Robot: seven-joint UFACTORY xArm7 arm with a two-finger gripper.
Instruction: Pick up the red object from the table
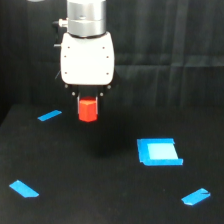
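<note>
The red object point(88, 110), a small orange-red hexagonal block, hangs right under the white gripper body in the exterior view. My gripper point(88, 114) is shut on it, its dark fingers barely showing against the black background. The block appears lifted a little above the black table point(100, 195). The gripper points straight down over the table's back left part.
A flat blue square piece point(159, 151) lies on the table towards the exterior view's right. Blue tape strips lie at the back left point(49, 115), front left point(24, 189) and front right point(196, 196). A black curtain hangs behind.
</note>
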